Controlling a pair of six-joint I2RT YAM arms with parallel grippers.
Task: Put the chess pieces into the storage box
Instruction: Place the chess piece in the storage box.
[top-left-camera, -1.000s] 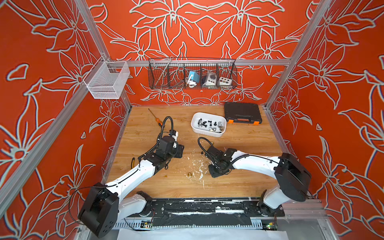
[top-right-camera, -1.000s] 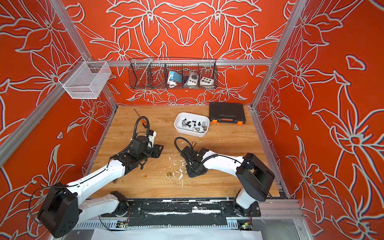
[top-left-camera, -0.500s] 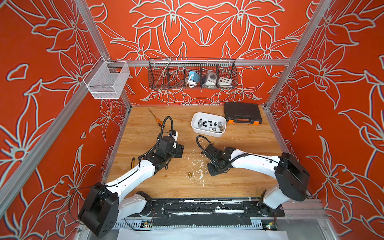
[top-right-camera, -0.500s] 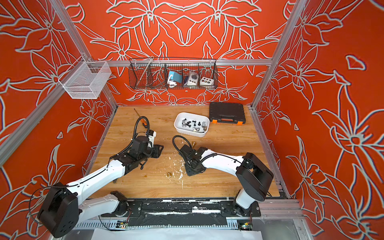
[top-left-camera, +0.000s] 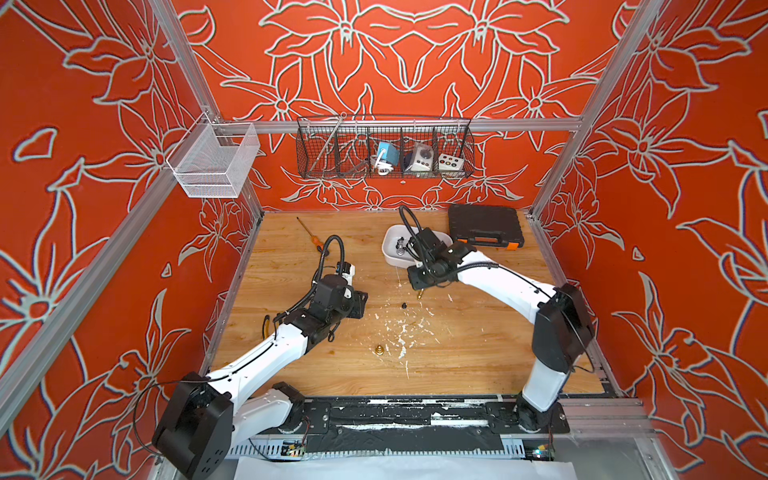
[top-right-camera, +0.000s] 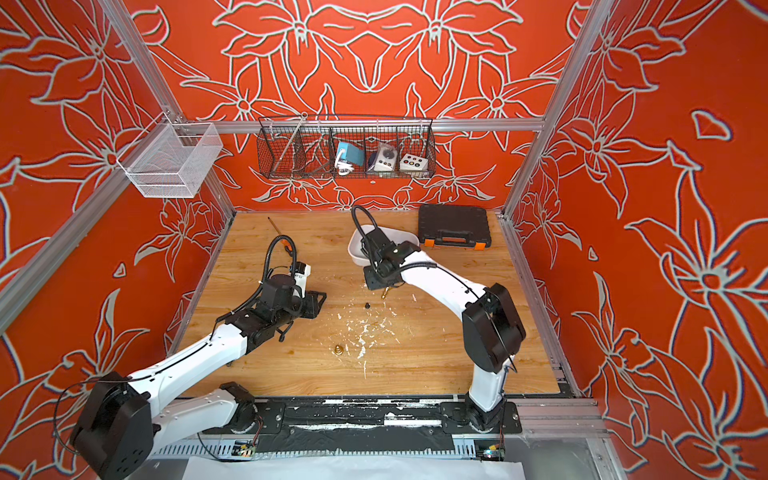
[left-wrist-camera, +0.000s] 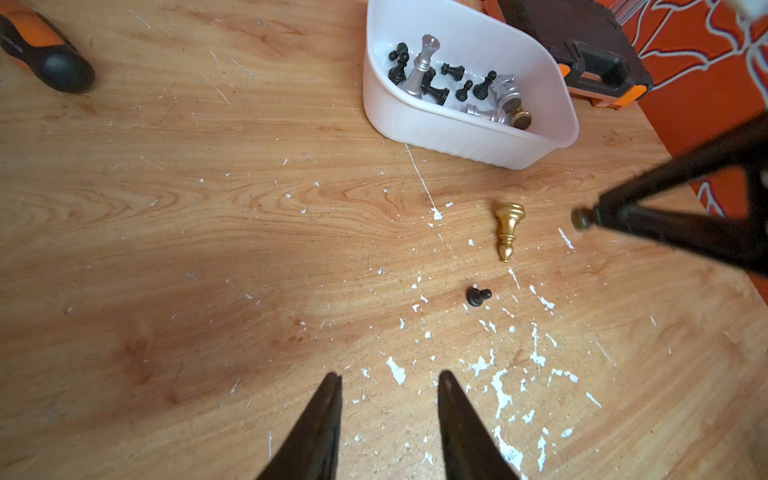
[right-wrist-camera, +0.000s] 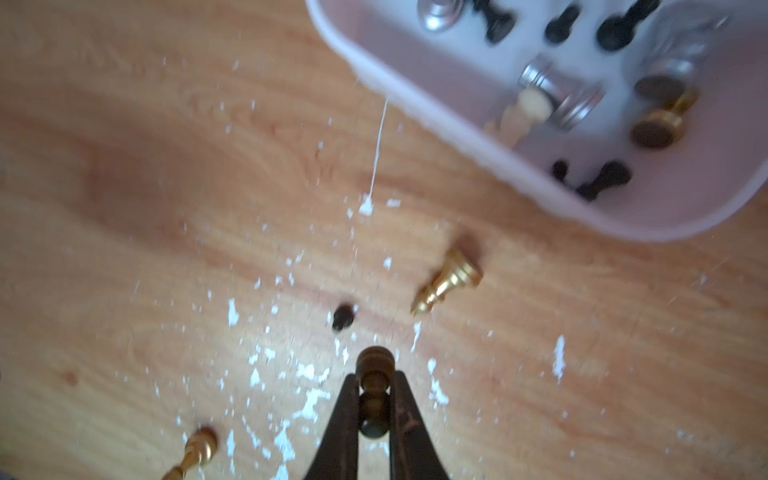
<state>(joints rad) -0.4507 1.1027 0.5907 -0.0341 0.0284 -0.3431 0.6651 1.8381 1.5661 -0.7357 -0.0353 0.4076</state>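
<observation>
Right end effector: clamped on a gold pawn, held aloft.
Storage box: just ahead, toward the back wall; right arm nearer.
Left end effector: fingers parted, empty.

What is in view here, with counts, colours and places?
storage box: one, white, far table centre.
boxed chess pieces: about a dozen, black, silver, gold, cream, inside box.
loose chess pieces: three; lying gold piece near box, black pawn beside it, upright gold piece nearer base.
screwdriver: one, orange-handled, far left.
toolcase: one, black, beside box.
mesh basket: one, white, left rail.
wire rack: one, black, back wall.
left pincer: open, empty.
right pincer: shut on gold pawn.
</observation>
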